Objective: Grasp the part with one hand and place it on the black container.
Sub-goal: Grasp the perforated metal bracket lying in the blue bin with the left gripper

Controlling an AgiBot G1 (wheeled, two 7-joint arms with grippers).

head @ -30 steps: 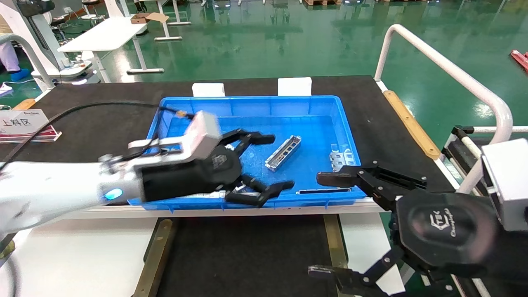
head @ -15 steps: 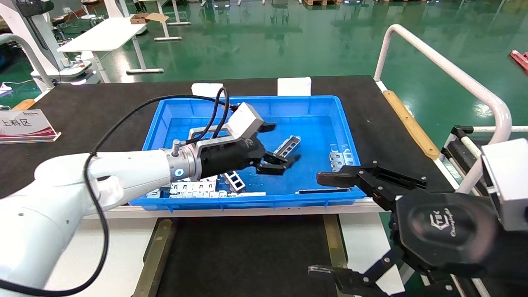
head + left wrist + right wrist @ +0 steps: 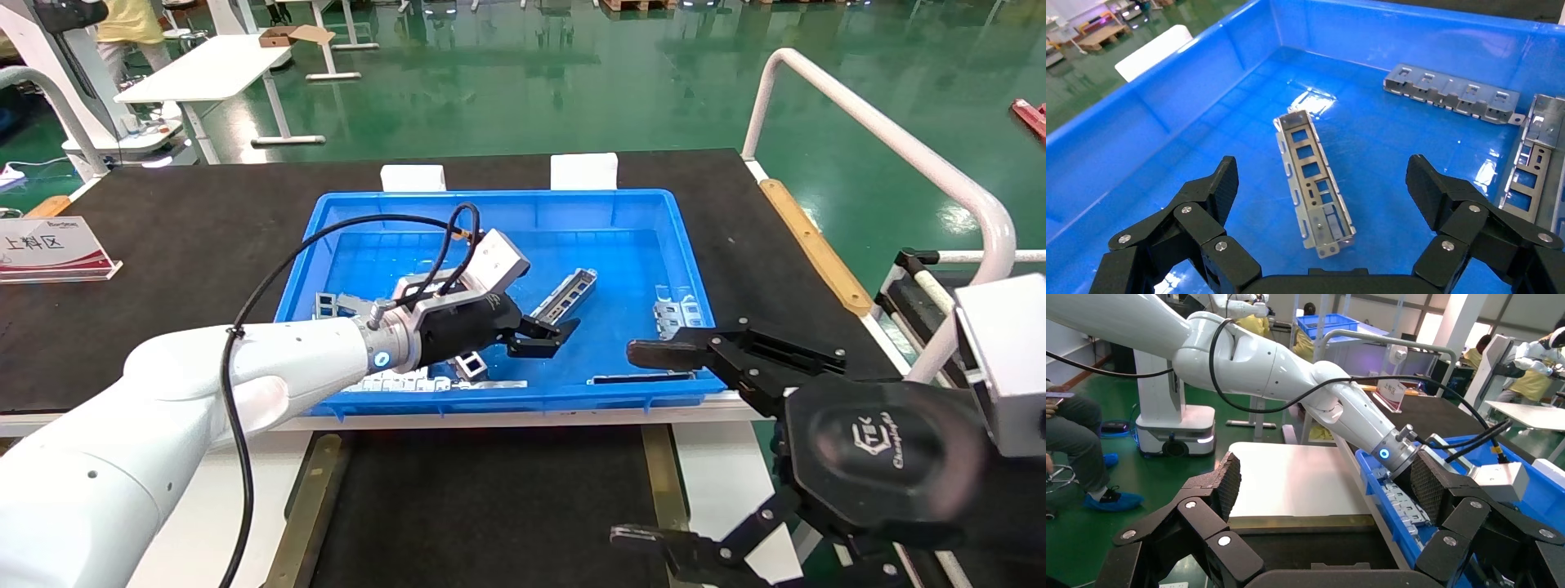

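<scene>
The part lies flat on the floor of the blue crate, near its centre, long axis running from about 7 to 1 o'clock in the head view, open side with cut-outs facing up. Left gripper hovers above the crate at the part's near end, spread wide; the wrist view shows one finger on each side of the part, neither touching it, nothing held. Other metal pieces lie along the crate's near wall and at its 3 o'clock side. Black container is at 6 o'clock of the crate, in front of the counter's near edge, between two brass strips. Right gripper hovers at 4 o'clock, off the crate's corner, wide open and empty.
</scene>
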